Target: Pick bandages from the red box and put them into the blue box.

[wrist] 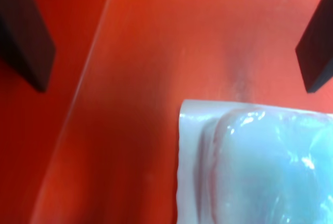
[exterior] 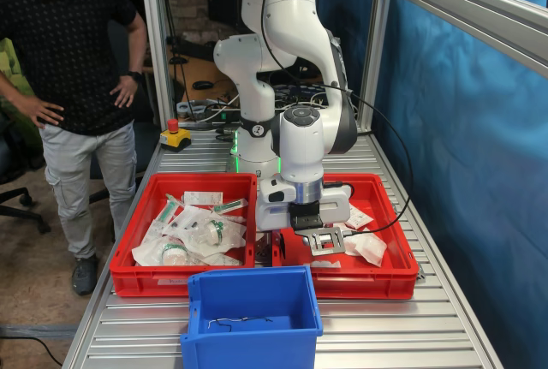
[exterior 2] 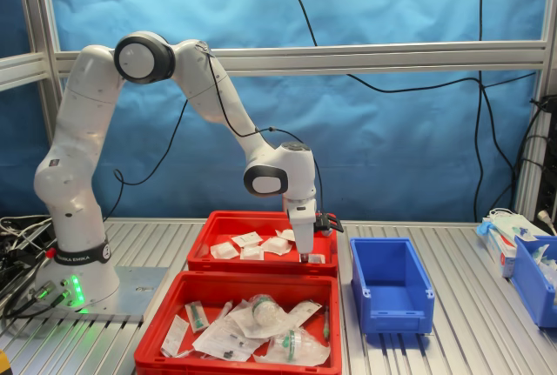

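The red box holds several white square bandages and lies at the first exterior view's right. In the second exterior view it is the far red box with bandages. My gripper is down inside it near the end closest to the blue box. In the wrist view the gripper is open over bare red floor, with dark fingers wide apart. One bandage lies just beside the gap, not between the fingers. The blue box holds no bandages.
A second red crate of clear-wrapped packs sits beside the red box. A person stands at the first exterior view's left, beside the table. A red stop button is behind the crates. Another blue bin stands at the second exterior view's right.
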`<state>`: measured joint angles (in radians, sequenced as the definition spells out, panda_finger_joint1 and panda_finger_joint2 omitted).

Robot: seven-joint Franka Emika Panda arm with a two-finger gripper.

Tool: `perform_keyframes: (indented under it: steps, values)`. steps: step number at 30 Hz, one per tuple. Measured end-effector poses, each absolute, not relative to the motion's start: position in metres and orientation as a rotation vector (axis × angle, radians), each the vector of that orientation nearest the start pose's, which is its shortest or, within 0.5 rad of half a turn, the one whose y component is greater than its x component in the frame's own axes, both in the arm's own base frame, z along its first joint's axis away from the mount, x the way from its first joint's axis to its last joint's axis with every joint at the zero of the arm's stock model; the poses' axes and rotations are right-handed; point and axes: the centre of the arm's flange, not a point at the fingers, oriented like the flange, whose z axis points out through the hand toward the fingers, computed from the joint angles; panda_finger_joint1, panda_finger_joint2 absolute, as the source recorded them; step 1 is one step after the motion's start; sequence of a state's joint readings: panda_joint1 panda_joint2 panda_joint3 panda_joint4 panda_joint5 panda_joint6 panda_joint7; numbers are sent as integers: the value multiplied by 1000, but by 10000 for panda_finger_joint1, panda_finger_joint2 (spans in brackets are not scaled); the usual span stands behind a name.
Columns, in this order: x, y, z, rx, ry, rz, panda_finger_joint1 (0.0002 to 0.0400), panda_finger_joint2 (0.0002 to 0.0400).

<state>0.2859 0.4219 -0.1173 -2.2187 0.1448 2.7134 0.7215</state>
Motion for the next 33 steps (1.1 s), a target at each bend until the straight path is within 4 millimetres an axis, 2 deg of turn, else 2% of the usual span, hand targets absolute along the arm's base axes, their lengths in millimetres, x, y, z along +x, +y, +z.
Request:
perform_keyframes:
  steps: [18,33]
  values:
    - [572,85,196,-2906,1022,-146,400,400]
    - [575,85,196,-2905,1023,-153,400,400]
